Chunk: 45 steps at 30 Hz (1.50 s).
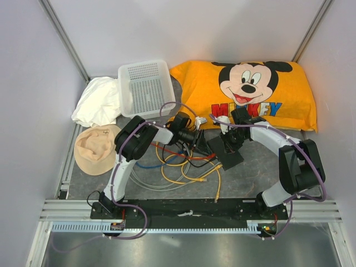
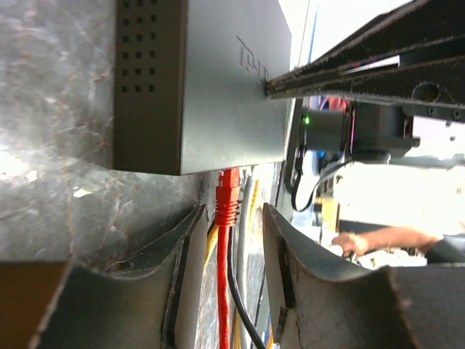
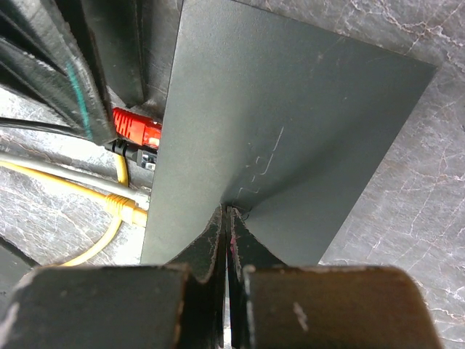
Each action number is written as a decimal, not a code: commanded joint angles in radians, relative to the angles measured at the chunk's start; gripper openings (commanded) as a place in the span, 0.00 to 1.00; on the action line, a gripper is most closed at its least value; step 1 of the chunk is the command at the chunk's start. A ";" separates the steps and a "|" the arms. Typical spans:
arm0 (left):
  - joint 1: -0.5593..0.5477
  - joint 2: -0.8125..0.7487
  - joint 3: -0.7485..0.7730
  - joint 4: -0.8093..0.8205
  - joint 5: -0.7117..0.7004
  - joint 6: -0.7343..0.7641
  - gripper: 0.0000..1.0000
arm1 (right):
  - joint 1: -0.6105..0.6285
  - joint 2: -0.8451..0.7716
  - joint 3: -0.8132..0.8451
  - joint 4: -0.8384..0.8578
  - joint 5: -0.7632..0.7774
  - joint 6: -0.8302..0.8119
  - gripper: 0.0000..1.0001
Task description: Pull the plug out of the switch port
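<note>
The switch is a flat black box [image 1: 229, 157] lying among cables; it also shows in the left wrist view [image 2: 218, 87] and the right wrist view [image 3: 290, 131]. A red plug [image 2: 228, 195] sits in a port in its edge, with black and yellow plugs [image 3: 125, 211] beside it. My left gripper [image 2: 233, 211] is open, its jaws on either side of the red plug and cable without touching them. My right gripper [image 3: 229, 211] is shut with nothing in it, and its tips press down on the box's top face. In the top view the left gripper [image 1: 199, 139] and right gripper [image 1: 227, 142] meet at the box.
Loose yellow, red, blue and grey cables [image 1: 183, 169] lie to the left of the box. A white basket [image 1: 146, 87], a white cloth [image 1: 99, 103] and a beige hat [image 1: 95, 147] are at the left. An orange Mickey pillow [image 1: 250, 94] lies behind.
</note>
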 commanded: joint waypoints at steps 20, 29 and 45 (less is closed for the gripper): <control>-0.059 0.030 -0.008 0.043 -0.047 -0.025 0.40 | -0.002 0.076 -0.026 0.097 0.054 0.021 0.00; -0.059 0.062 0.004 0.043 -0.045 -0.041 0.31 | -0.002 0.089 -0.030 0.114 0.043 0.030 0.00; -0.057 0.085 0.068 -0.075 -0.009 0.030 0.02 | -0.002 0.087 -0.042 0.118 0.074 0.018 0.00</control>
